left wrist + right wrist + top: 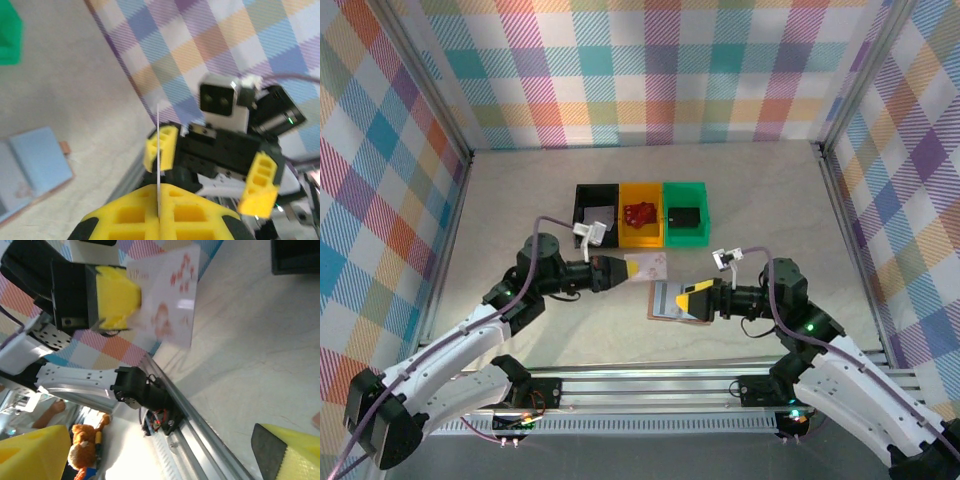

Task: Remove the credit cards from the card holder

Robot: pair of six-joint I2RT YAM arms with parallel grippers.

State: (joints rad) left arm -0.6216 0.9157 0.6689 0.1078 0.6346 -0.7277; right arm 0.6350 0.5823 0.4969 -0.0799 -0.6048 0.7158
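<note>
Left gripper (623,270): clenched on one credit card (650,266), pinched by its near edge; the rest of the card juts out toward 3 o'clock.
Credit card: in the air and clear of the table (510,200), at about 11 o'clock from the card holder (662,300). The left wrist view shows it edge-on, a thin line rising from between the pads.
Right gripper (690,298): released, with its jaws wide apart and nothing between them. It sits over the 3 o'clock half of the holder, facing the left gripper.
Card holder: lying spread open on the table, pale panels up, at 6 o'clock from the yellow bin (642,187).
Other cards: at least one still sits in the holder's pocket.
Step in hand: by my judgement, the left arm now has sole charge of the card and needs to set it down away from the holder.
How to do it well: keep the pinch firm, since the grip is only on the card's margin. Swing the card toward 9 o'clock so it clears the opposite fingers. Lower it flat and let go only once it is over the black bin.
Risk: the card is thin and slick, and it may pivot in the pads if moved fast.
</note>
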